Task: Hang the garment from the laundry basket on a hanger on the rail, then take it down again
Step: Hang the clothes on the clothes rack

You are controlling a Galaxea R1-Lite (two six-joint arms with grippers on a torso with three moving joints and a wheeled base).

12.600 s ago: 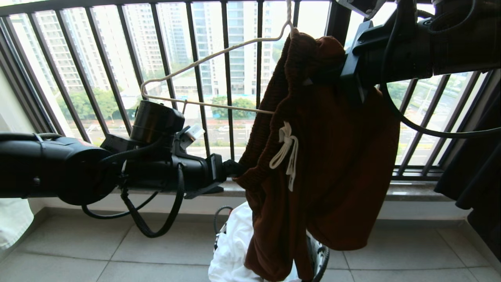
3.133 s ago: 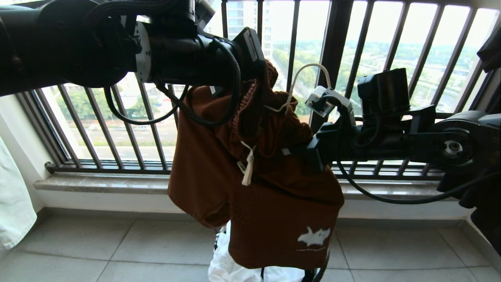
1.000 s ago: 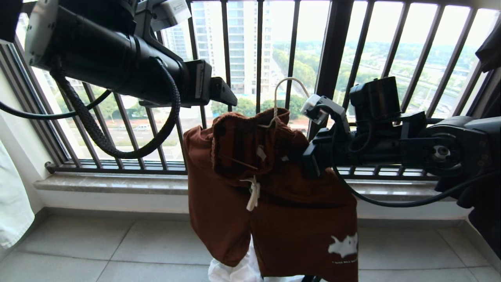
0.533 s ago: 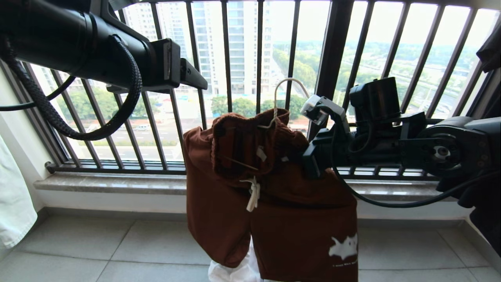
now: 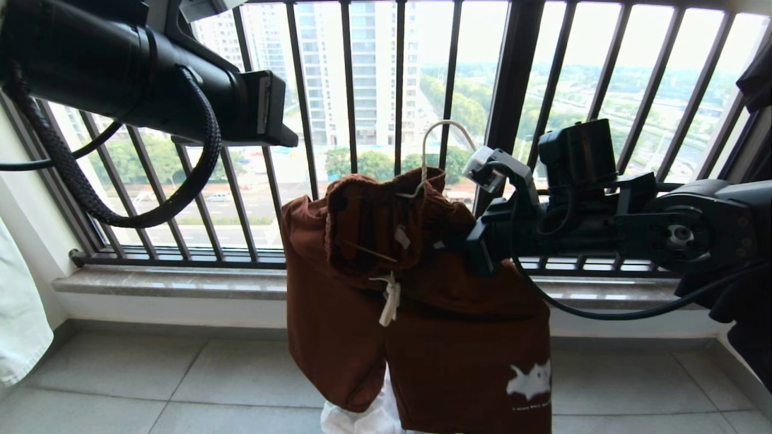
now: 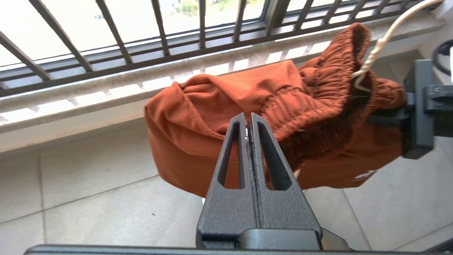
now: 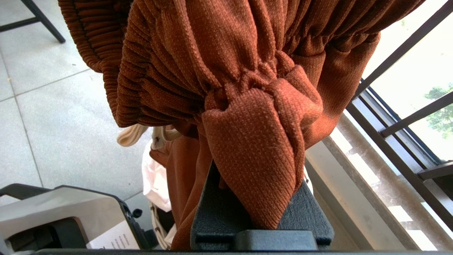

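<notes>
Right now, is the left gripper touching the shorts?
Apart. In the head view the left gripper hangs clear above and to the left of the shorts.

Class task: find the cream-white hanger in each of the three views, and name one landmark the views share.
Head view: hanger, hook rising above the shorts, centre.
Left wrist view: hanger at upper right, entering the waistband.
Right wrist view: not visible; cloth fills the picture.
Shared landmark: the black balustrade.
</notes>
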